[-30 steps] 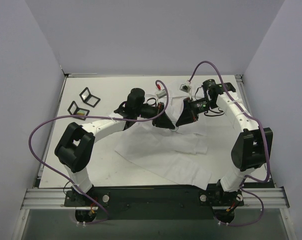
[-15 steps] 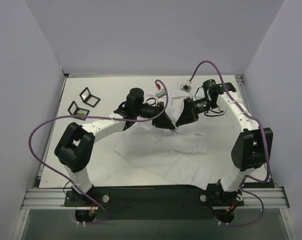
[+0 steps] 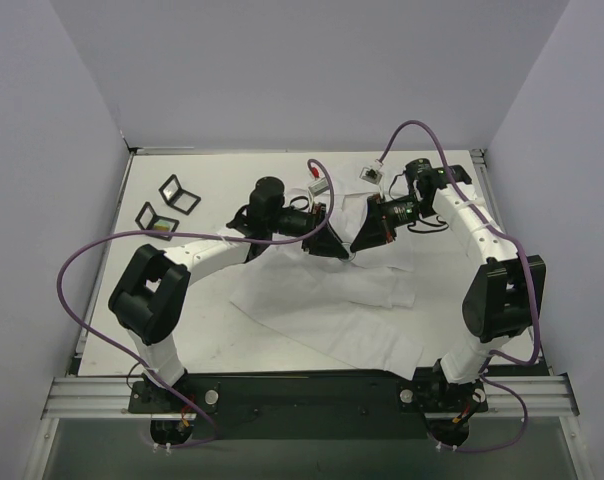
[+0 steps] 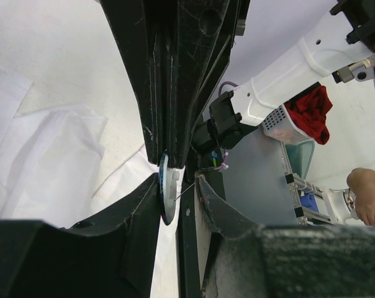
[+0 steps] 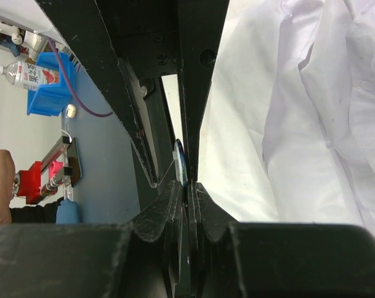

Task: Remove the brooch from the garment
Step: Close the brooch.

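Note:
The white garment (image 3: 332, 310) lies crumpled on the table. The brooch (image 4: 165, 197) is a small round disc seen edge-on, blue on one face and white on the back, with a thin pin wire sticking out. My right gripper (image 5: 189, 185) is shut on the edge of the brooch (image 5: 182, 162), coming in from the right (image 3: 358, 248). My left gripper (image 4: 178, 186) faces it from the left (image 3: 334, 248). Its jaws stand apart. The disc lies against one finger and the pin tip reaches toward the other.
Two small black folding frames (image 3: 179, 193) (image 3: 157, 215) sit at the table's back left. Two small connector pieces (image 3: 320, 183) (image 3: 370, 173) lie behind the grippers. A purple cable (image 3: 82, 290) loops over the left side. White walls close in the table.
My left gripper's jaws have opened a little around the brooch. Both arms stay almost where they were, and the right gripper keeps its grip.

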Tool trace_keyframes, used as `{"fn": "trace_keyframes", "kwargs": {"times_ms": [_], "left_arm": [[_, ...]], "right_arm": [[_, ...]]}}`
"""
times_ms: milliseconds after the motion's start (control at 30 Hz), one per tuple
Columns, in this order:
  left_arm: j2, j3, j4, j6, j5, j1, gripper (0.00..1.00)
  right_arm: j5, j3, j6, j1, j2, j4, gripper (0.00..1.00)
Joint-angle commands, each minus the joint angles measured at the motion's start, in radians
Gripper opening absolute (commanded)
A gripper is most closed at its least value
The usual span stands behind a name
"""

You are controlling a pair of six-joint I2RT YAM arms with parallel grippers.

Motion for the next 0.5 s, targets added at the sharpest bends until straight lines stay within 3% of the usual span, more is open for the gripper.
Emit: {"fn": "trace_keyframes", "kwargs": {"times_ms": [0,233,467], "left_arm": [[-0.041,-0.019,0.161,-0.072,0.044,0.017,0.37],[-0.044,-0.051,0.387,-0.208,0.084,0.031,0.38],[-0.041,-0.065,0.445,-0.241,0.105,0.034,0.33]], "right_arm": [[-0.07,0.028,-0.012,-0.006,-0.015,-0.014,0.0],[-0.08,0.035,-0.018,-0.009,0.002,-0.029,0.0],[-0.091,0.041,-0.02,-0.015,0.007,-0.038,0.0]]}}
